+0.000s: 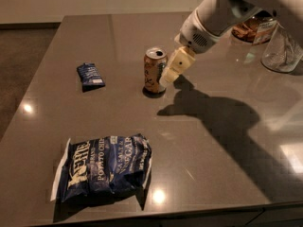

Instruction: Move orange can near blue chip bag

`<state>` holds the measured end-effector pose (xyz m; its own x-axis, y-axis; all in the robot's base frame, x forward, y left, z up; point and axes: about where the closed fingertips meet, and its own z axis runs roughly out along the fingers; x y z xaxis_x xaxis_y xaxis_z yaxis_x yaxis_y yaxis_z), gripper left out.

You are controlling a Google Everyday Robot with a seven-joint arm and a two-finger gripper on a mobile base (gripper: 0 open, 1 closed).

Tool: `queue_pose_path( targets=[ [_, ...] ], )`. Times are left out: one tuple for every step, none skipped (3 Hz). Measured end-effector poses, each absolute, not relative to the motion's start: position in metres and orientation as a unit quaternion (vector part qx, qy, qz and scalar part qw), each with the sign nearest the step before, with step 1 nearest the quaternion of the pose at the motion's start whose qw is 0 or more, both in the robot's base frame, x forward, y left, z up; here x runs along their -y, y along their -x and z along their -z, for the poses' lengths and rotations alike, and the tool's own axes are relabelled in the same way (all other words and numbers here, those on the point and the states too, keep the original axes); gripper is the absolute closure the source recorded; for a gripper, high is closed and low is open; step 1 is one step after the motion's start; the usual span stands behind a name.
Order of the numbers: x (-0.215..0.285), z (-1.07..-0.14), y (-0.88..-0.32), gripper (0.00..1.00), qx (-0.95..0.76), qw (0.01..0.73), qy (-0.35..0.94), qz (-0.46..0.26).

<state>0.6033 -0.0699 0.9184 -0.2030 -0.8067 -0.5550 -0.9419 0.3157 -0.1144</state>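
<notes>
The orange can stands upright near the middle of the grey table, silver top up. The blue chip bag lies flat near the table's front left edge, white lettering up. My gripper reaches in from the upper right and sits just right of the can, its pale fingers right beside the can's side. The can stands well behind the bag.
A small dark blue packet with a white label lies left of the can. A clear glass and a jar stand at the back right. The arm's shadow falls across the table's right half.
</notes>
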Motion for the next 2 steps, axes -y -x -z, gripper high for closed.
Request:
queue_pose_path(
  targets=[
    [0.054, -0.913, -0.61, 0.0, -0.764, 0.266, 0.571, -0.142],
    [0.036, -0.913, -0.613, 0.0, -0.756, 0.266, 0.576, -0.158]
  ],
)
